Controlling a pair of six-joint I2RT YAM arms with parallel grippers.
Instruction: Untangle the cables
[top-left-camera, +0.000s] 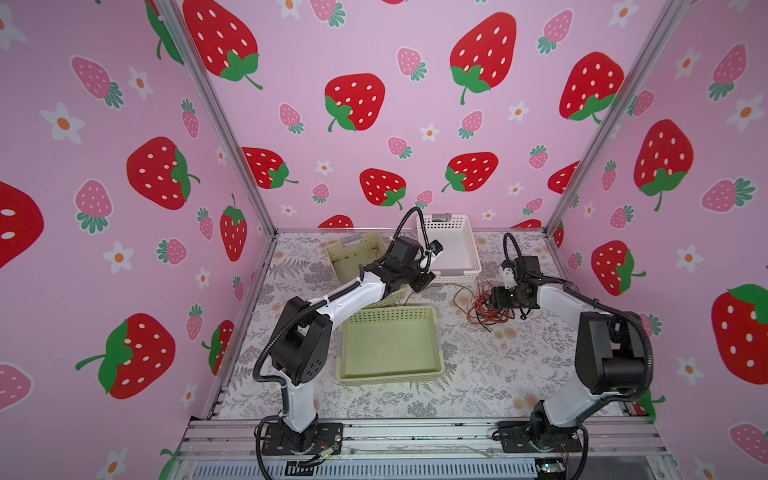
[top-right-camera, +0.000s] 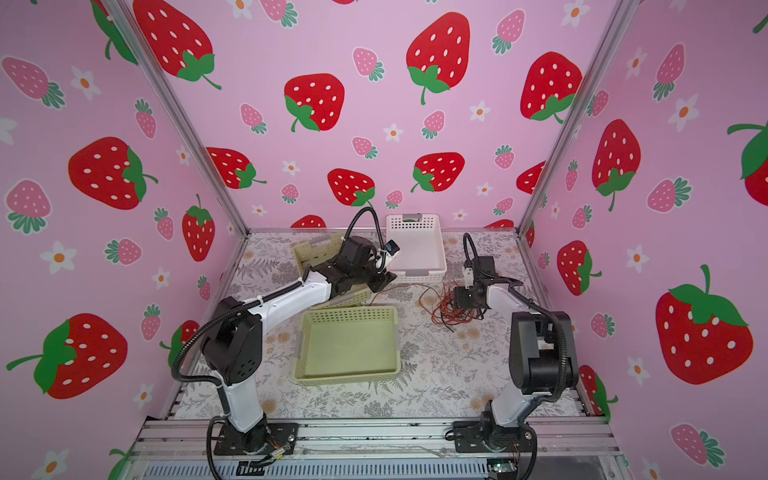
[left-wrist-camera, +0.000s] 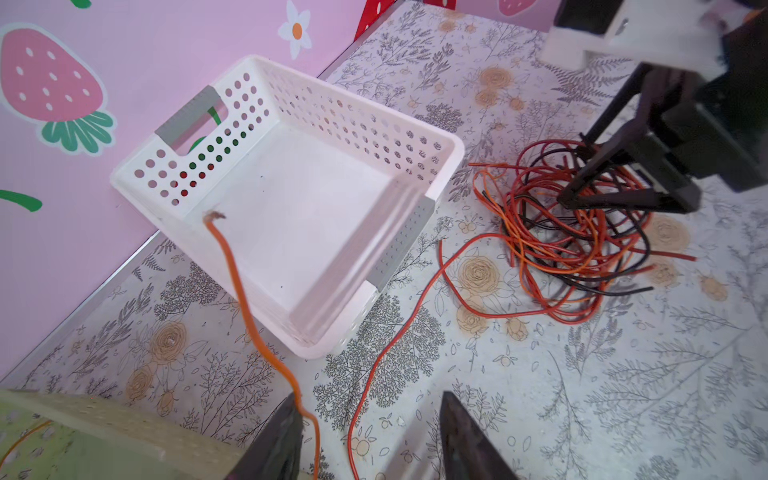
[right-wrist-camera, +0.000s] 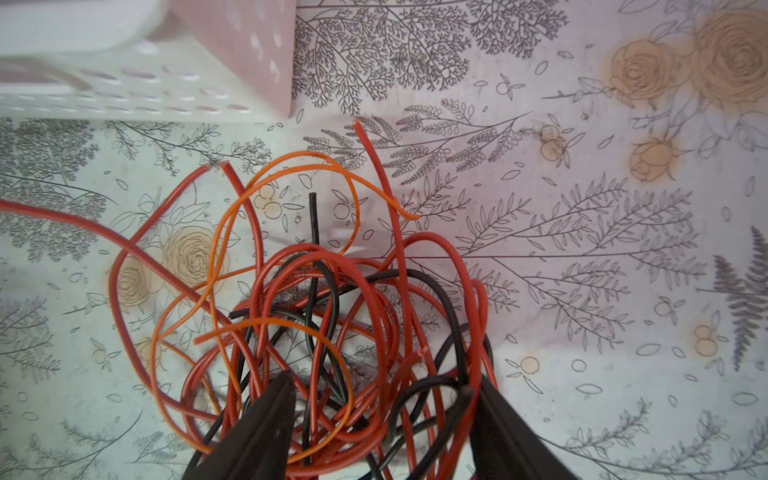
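Nearest in both top views sat a shallow pale green perforated plastic basket (top-left-camera: 390, 349) on the floral-printed table cover (top-left-camera: 498, 374). Beyond it, right of centre, lay the cables (top-left-camera: 484, 309), a tangle of thin red, orange and black wires. They were on the cover just in front of the white perforated plastic basket (top-left-camera: 451, 249), under the right gripper (top-left-camera: 492, 301). From above, that claw was too small to read. The right wrist view showed its black fingers (right-wrist-camera: 266, 428) spread apart and released, with loops of the tangle between them. Only the left wrist view showed the left gripper (left-wrist-camera: 370, 436) released too, jaws wide. There a single orange cable (left-wrist-camera: 239, 291) ran past one fingertip and rose over the white basket, and a red strand (left-wrist-camera: 399, 332) trailed from the pile toward the claw. Whether the orange cable rested on that finger was unclear. Farthest left, a second yellow-green basket (top-left-camera: 353, 253) was largely hidden by the left arm.
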